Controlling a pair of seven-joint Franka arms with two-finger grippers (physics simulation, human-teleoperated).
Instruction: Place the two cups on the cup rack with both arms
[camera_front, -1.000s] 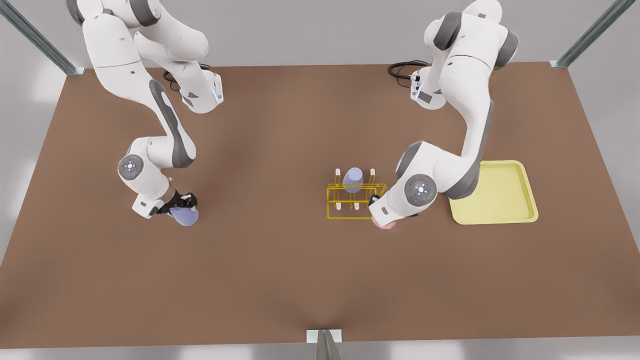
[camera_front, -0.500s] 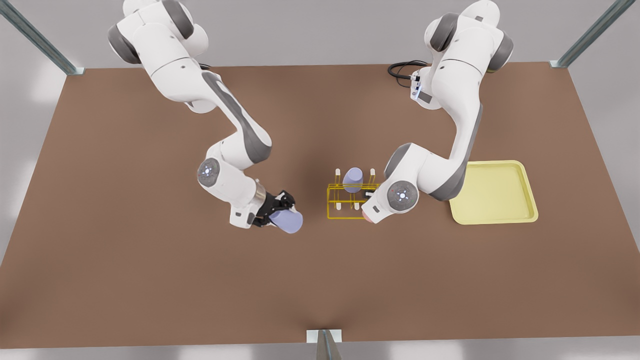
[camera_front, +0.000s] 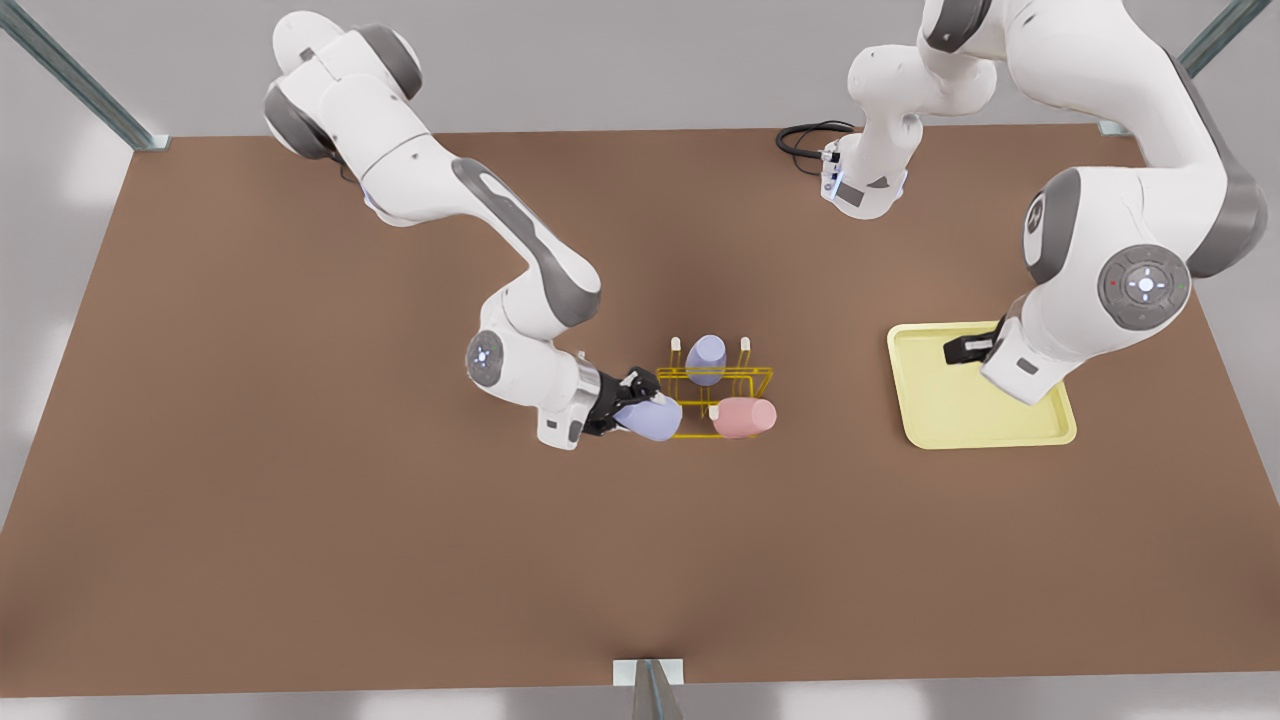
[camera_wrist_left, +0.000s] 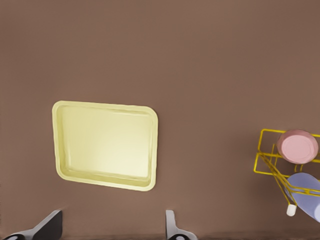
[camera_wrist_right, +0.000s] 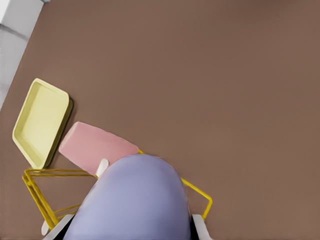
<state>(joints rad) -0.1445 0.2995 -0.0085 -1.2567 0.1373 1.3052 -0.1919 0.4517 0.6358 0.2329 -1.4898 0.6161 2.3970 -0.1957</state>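
The yellow wire cup rack (camera_front: 740, 378) stands mid-table. A salmon-pink cup (camera_front: 745, 417) lies sideways over a white peg on its near side, free of both grippers. At the rack's back, a lavender cup (camera_front: 706, 358) sits on a peg. My right gripper (camera_front: 635, 395), on the arm at the front view's left, is shut on a second lavender cup (camera_front: 652, 418) at the rack's near left corner; that cup (camera_wrist_right: 135, 200) looms over the rack (camera_wrist_right: 35, 190) and the pink cup (camera_wrist_right: 95, 146). My left gripper (camera_front: 960, 350) hangs open over the tray, its fingers (camera_wrist_left: 172, 227) spread and empty.
A flat pale-yellow tray (camera_front: 990, 425) lies at the front view's right, also in the left wrist view (camera_wrist_left: 105, 145). A black cable (camera_front: 805, 135) is coiled at the table's back edge by an arm base. Bare brown table surrounds the rack.
My right gripper carried its lavender cup across from the front view's left to the rack. My left gripper let go of the pink cup at the rack, rose and swung out over the tray.
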